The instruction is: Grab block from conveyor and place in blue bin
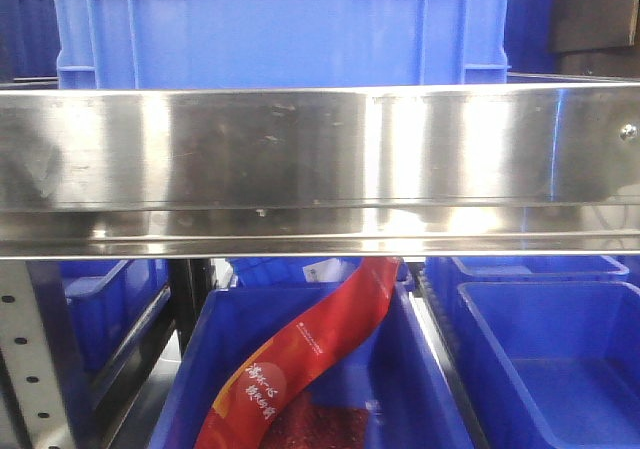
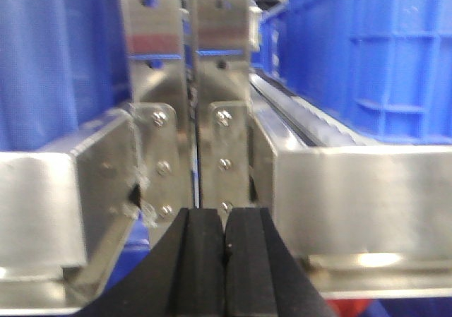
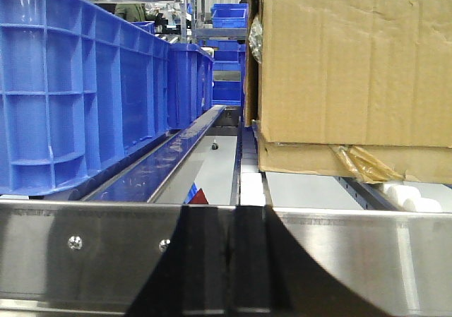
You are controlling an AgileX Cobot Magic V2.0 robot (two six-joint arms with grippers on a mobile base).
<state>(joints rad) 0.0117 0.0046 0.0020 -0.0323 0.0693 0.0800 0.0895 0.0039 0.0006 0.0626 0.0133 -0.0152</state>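
Observation:
No block shows in any view, and the conveyor's belt is out of view too. Several blue bins are in sight: a large one point(image 1: 280, 24) on top of a steel shelf rail point(image 1: 320, 159), one below point(image 1: 420, 389) holding a red printed packet point(image 1: 300, 359), and an empty one point(image 1: 560, 359) at the lower right. My left gripper point(image 2: 225, 222) is shut with nothing between its black pads, close to a steel bracket point(image 2: 192, 154). My right gripper point(image 3: 230, 218) is also shut and empty, just in front of a steel rail point(image 3: 85, 250). Neither gripper appears in the front view.
In the right wrist view, a row of blue bins point(image 3: 78, 98) stands on the left and a cardboard box point(image 3: 353, 77) on the right, with a roller track point(image 3: 251, 179) between them. The left wrist view has blue bins point(image 2: 381, 56) on both sides of the steel frame.

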